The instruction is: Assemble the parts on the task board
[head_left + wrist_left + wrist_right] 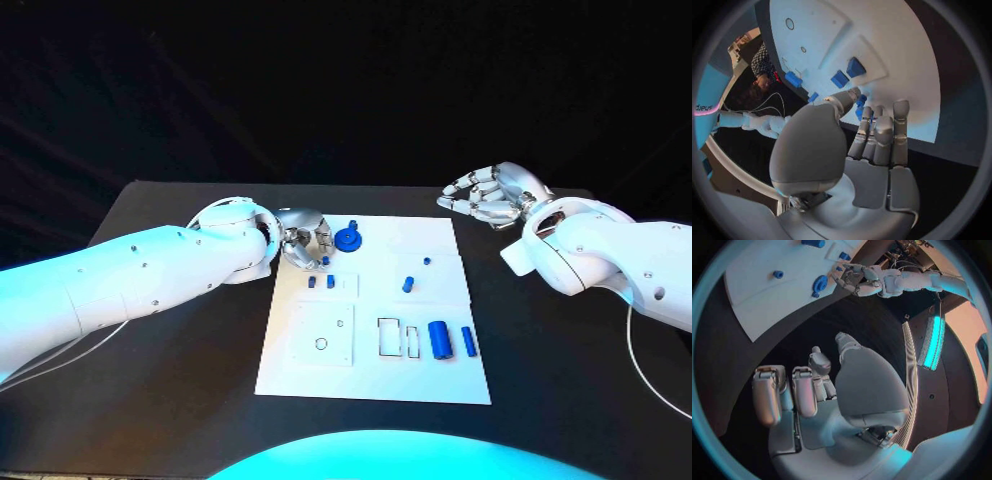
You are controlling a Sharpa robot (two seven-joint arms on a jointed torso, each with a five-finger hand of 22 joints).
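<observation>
Two silver hands hover over the black counter [173, 330]. The left hand [304, 240] hangs at the far-left corner of the white rectangular task board [375, 375], fingers extended over small blue parts [322, 283]; whether it grips one, I cannot tell. The right hand [493, 196] is curled, empty, beyond the board's far-right corner.

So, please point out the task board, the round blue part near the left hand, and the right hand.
task board [433, 380], head view, bare white surface near its front edge
round blue part [351, 238], head view, its middle
right hand [490, 195], head view, middle of the hand
</observation>
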